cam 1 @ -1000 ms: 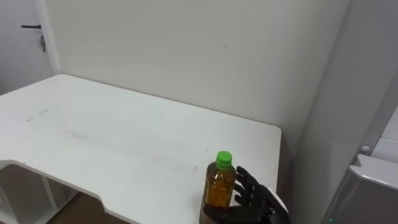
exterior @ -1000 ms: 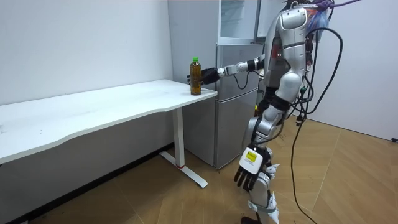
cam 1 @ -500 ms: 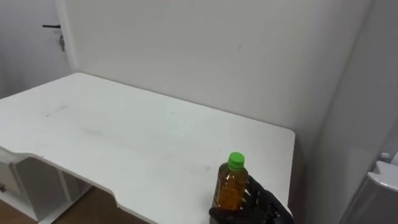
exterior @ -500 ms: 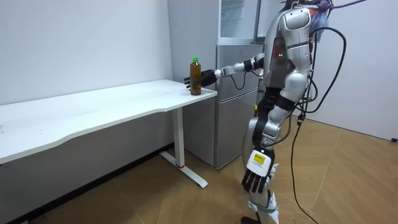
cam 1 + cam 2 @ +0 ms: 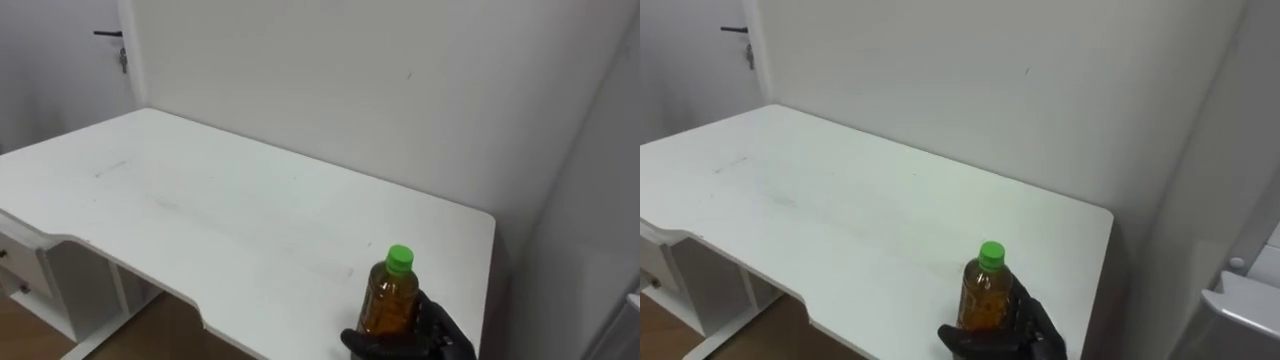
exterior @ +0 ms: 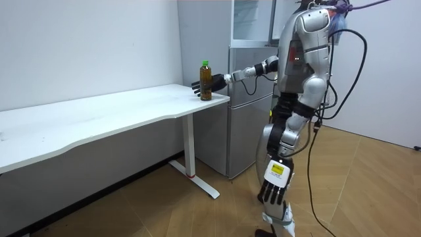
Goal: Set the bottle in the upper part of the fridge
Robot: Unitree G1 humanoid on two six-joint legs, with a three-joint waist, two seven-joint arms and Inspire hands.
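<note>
At the corner of the white counter (image 5: 250,220) our right hand (image 5: 432,335) stands open beside the green-capped amber bottle (image 5: 388,300); the grey fridge (image 6: 247,99) awaits.

Before us a long white tabletop (image 5: 200,215) beside a pale wall (image 5: 350,80), a door (image 5: 60,80) at our far left.

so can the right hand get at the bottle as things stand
Likely yes: the right hand is at the bottle near the corner of the table, open round its lower part, with nothing between them.
</note>
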